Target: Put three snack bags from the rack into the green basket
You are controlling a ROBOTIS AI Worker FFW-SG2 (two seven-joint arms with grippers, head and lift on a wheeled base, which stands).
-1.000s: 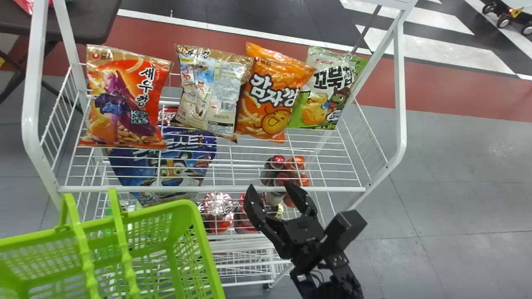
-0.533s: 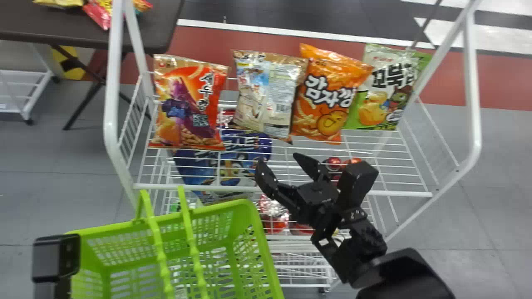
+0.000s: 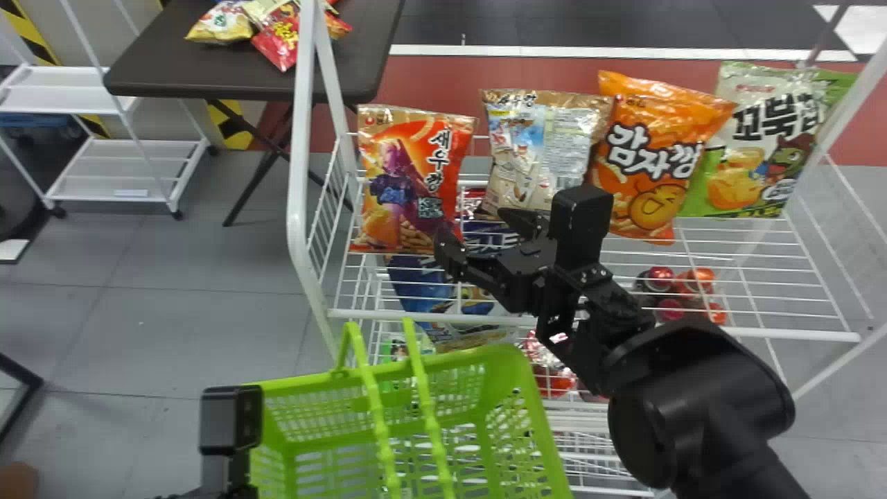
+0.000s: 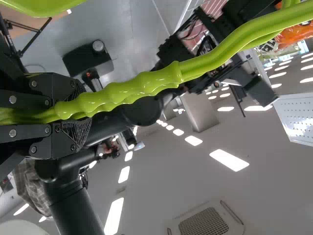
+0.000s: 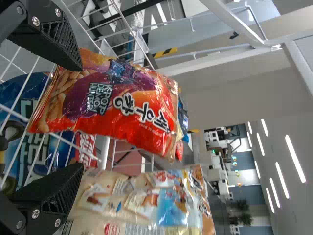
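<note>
Just ahead of the right pincer (image 3: 477,229), which is spread and empty, a red snack bag (image 3: 409,187) stands on the rack (image 3: 300,138). It should prove light, puffy and slippery, its contents crushable; a gentle squeeze from its 2 sides seems best. The left pincer (image 4: 73,115) clenches the handles (image 4: 132,90) of the green basket (image 3: 509,357), whose near end is cut off. Whether the right pincer touches the bag is unclear.

So the red bag (image 3: 409,194) says 새우깡, plus KPOP DEMON HUNTER in smaller letters. The orange bag (image 3: 651,159) reads 감자깡, and the green bag (image 3: 752,156) has 꼬북, last character kinda cut up by the rack post (image 3: 856,97).
</note>
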